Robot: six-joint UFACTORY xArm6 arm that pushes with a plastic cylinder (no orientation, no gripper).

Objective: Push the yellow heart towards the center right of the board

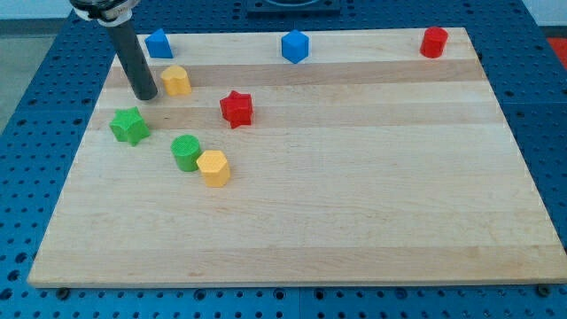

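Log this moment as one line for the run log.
my tip: just left of yellow heart | contact: cannot tell | red star: right of heart | heart: upper left of board

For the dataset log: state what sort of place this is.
Probably a robotics lab bench: a wooden board sits on a blue perforated table, small coloured blocks such as a red star lie scattered, and my tip rests just left of a yellow block.

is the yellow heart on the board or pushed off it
On the board. The yellow heart sits near its upper left, with my tip just left of it.
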